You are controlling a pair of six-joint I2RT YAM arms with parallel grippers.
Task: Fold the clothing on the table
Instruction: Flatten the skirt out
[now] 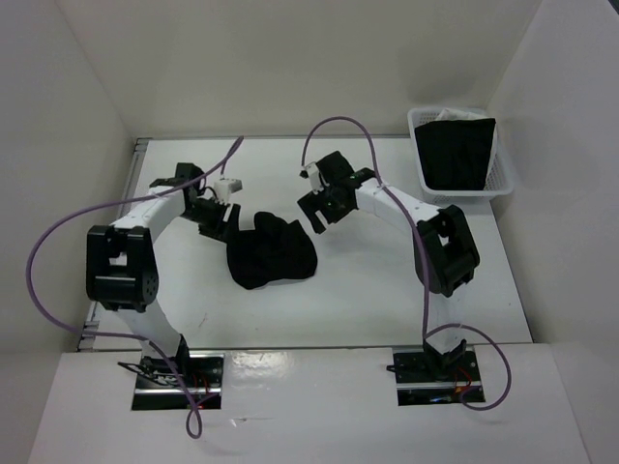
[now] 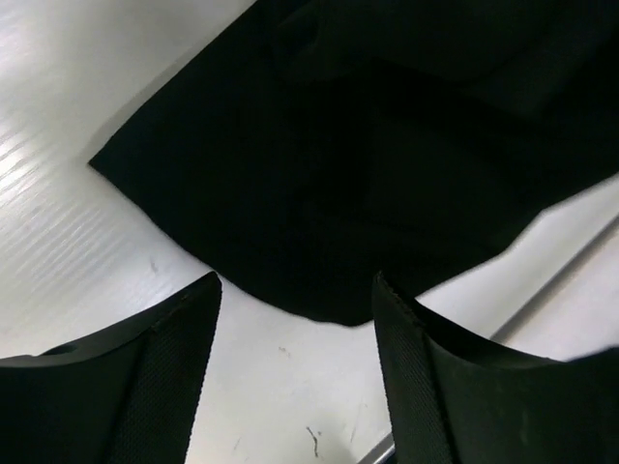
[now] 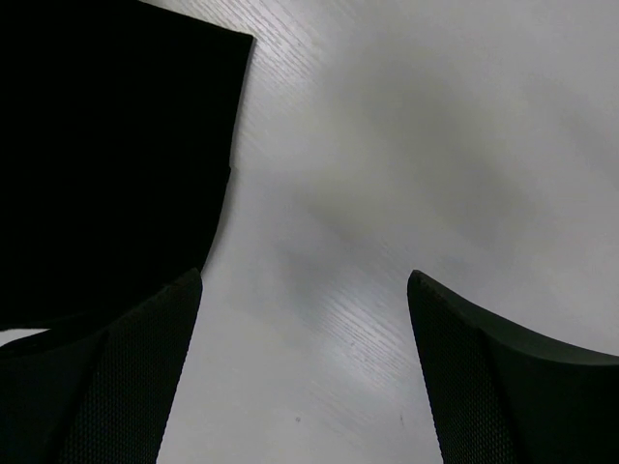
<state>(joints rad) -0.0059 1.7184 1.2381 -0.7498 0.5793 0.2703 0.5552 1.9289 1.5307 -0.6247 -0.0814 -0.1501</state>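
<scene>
Plain black clothing (image 1: 273, 253), a rumpled heap mid white table (image 1: 372, 290)

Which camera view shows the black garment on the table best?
The top external view: it shows the whole clothing, a crumpled heap on the table. The left wrist view shows only one edge with a corner; the right wrist view only one corner.

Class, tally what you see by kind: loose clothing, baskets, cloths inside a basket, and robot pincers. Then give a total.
clothing: 1
basket: 1
cloth in it: 1
Pincers: 2, the left pincer and the right pincer
Total: 5
</scene>
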